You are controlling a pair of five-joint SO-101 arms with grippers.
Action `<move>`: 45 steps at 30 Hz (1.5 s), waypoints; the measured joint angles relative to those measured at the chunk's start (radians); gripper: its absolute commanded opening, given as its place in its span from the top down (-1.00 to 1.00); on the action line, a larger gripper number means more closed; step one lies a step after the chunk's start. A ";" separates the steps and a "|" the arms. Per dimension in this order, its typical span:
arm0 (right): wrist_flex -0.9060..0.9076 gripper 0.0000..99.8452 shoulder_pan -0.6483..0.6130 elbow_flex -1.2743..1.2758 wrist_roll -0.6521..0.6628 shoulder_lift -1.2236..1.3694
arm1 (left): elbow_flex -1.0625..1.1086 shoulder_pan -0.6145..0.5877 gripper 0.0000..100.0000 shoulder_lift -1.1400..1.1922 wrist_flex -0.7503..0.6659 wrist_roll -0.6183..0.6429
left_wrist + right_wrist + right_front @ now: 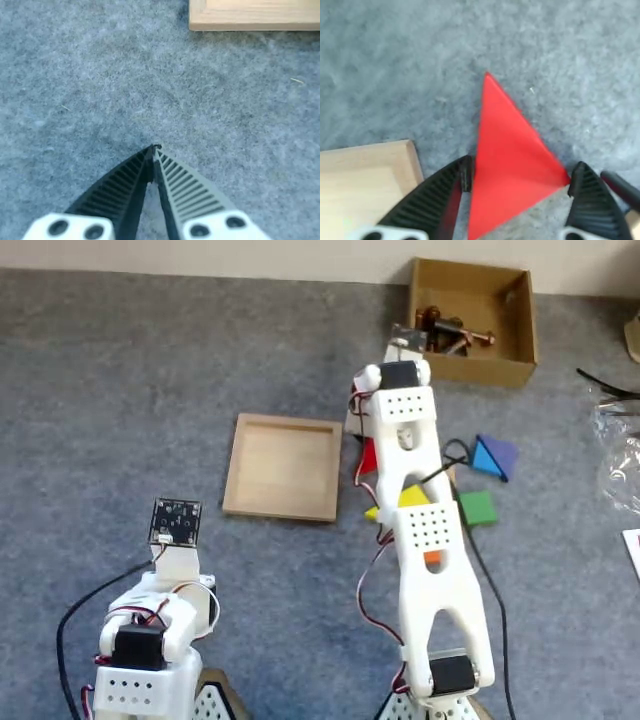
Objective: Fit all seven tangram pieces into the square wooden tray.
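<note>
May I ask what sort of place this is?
Most likely a lab or hobby bench for robot trials, not a factory: a grey felt-like mat as the work surface, a wooden puzzle tray, and a cardboard box of odds and ends at the far edge.

Left arm [150, 640]: folded back at the table's near edge; left gripper [154, 148] closed, fingertips meeting. Right arm [430, 540]: stretched toward the far edge; right gripper [521, 175] spread wide, pointing down.

I see the wooden tray [283, 467] lying flat, a red triangle [510, 160] just beside it. A blue triangle [487, 455] and green square [477, 508] lie farther off.
</note>
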 measured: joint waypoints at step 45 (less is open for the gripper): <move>0.009 0.69 -0.005 -0.006 0.506 0.000 | 0.000 0.000 0.99 0.000 0.000 0.000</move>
